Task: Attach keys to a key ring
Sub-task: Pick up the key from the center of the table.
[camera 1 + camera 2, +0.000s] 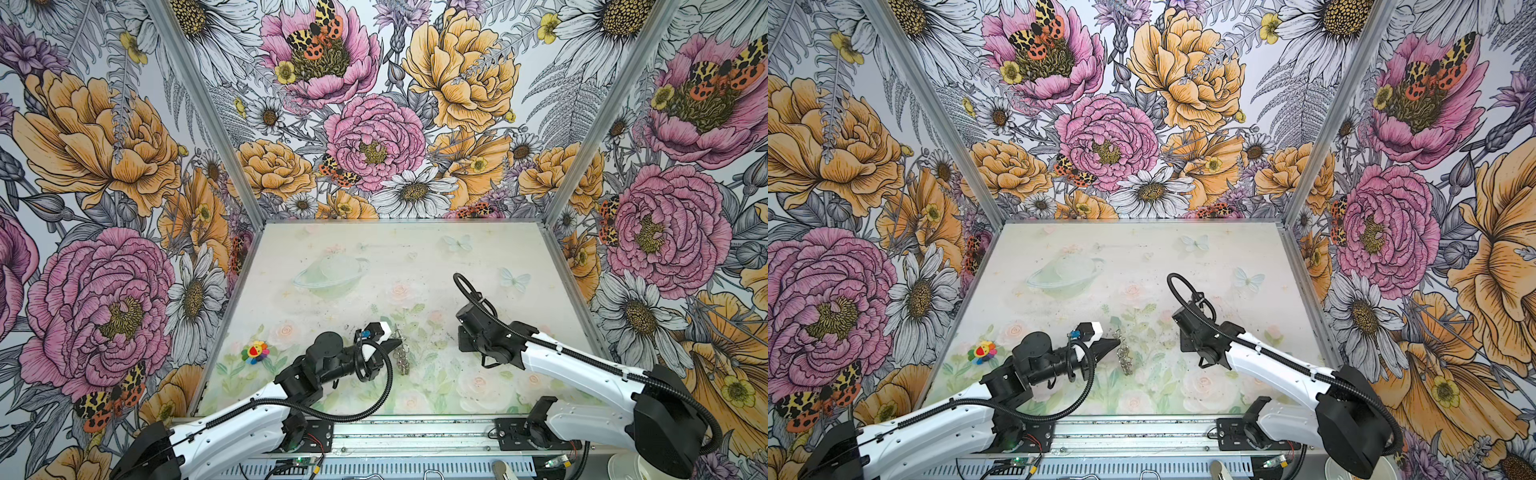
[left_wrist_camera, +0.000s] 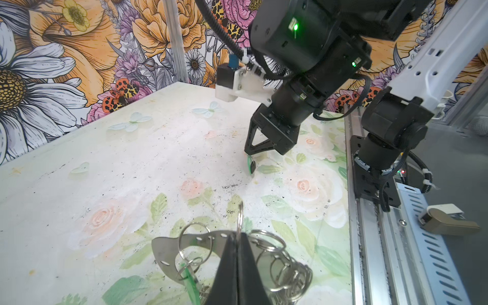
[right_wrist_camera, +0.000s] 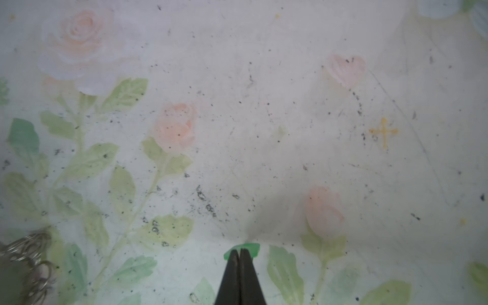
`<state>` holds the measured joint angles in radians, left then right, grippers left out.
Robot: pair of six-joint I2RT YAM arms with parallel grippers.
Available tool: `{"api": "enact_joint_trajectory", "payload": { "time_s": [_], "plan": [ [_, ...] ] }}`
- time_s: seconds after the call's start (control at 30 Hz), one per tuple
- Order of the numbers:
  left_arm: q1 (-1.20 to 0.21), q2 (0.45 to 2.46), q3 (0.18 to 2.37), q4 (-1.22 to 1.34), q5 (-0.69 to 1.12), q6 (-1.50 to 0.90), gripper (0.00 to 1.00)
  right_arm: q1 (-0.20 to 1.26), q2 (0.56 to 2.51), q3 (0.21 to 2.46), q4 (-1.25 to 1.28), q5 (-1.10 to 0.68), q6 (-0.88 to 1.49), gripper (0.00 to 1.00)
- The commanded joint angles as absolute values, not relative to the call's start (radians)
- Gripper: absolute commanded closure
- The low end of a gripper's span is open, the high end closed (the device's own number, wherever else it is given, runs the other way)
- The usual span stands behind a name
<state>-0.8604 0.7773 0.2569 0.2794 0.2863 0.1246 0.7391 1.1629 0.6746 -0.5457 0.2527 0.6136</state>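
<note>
The key ring [image 2: 166,250] is a flat grey plate edged with silver wire rings, hanging from my left gripper well above the table's front middle [image 1: 402,353] [image 1: 1124,354]. My left gripper [image 2: 239,235] [image 1: 398,342] is shut on one wire ring, which stands upright between its tips. One key's green tag [image 2: 190,277] hangs from a ring on the plate. To the right, my right gripper [image 3: 239,250] [image 2: 248,153] points down, shut on a second key's green tag [image 3: 249,247]. That dark key [image 2: 252,167] dangles just above the table. In both top views the right fingertips are hidden under the wrist.
A small rainbow flower toy [image 1: 255,352] [image 1: 982,352] lies at the front left of the table. A metal rail [image 1: 415,432] with both arm bases runs along the front edge. Floral walls close in the other three sides.
</note>
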Motion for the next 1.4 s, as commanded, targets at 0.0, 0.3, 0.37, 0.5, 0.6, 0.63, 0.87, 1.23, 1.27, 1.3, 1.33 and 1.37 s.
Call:
{"api": "enact_joint_trajectory", "payload": {
  "time_s": [0.0, 0.3, 0.37, 0.5, 0.6, 0.63, 0.87, 1.23, 1.27, 1.3, 1.33, 1.37],
  "plan": [
    [-0.871, 0.793, 0.285, 0.299, 0.366, 0.167, 1.00, 0.741, 1.103, 0.707, -0.435, 0.112, 0.343, 1.00],
    [-0.892, 0.821, 0.292, 0.303, 0.419, 0.249, 1.00, 0.746, 0.955, 0.640, -0.238, -0.262, 0.018, 1.00],
    [-0.900, 0.820, 0.287, 0.311, 0.413, 0.269, 1.00, 0.750, 0.943, 0.637, -0.239, -0.320, -0.031, 1.00],
    [-0.902, 0.813, 0.272, 0.329, 0.426, 0.307, 1.00, 0.763, 0.935, 0.643, -0.239, -0.407, -0.098, 1.00],
    [-0.902, 0.811, 0.269, 0.332, 0.431, 0.320, 1.00, 0.788, 0.927, 0.643, -0.240, -0.448, -0.152, 1.00],
    [-0.901, 0.811, 0.267, 0.331, 0.441, 0.322, 1.00, 0.788, 0.924, 0.643, -0.240, -0.461, -0.167, 1.00],
    [-0.901, 0.821, 0.264, 0.331, 0.520, 0.324, 1.00, 0.846, 0.916, 0.641, -0.241, -0.546, -0.248, 1.00],
    [-0.899, 0.838, 0.265, 0.334, 0.561, 0.319, 1.00, 0.872, 0.890, 0.623, -0.239, -0.587, -0.290, 1.00],
    [-0.899, 0.838, 0.265, 0.334, 0.565, 0.318, 1.00, 0.875, 0.892, 0.624, -0.239, -0.588, -0.293, 1.00],
    [-0.899, 0.838, 0.267, 0.334, 0.567, 0.316, 1.00, 0.878, 0.893, 0.623, -0.239, -0.591, -0.295, 1.00],
    [-0.899, 0.838, 0.267, 0.334, 0.568, 0.315, 1.00, 0.882, 0.893, 0.621, -0.238, -0.593, -0.298, 1.00],
    [-0.900, 0.838, 0.267, 0.334, 0.569, 0.315, 1.00, 0.886, 0.893, 0.622, -0.236, -0.594, -0.300, 1.00]
  ]
}}
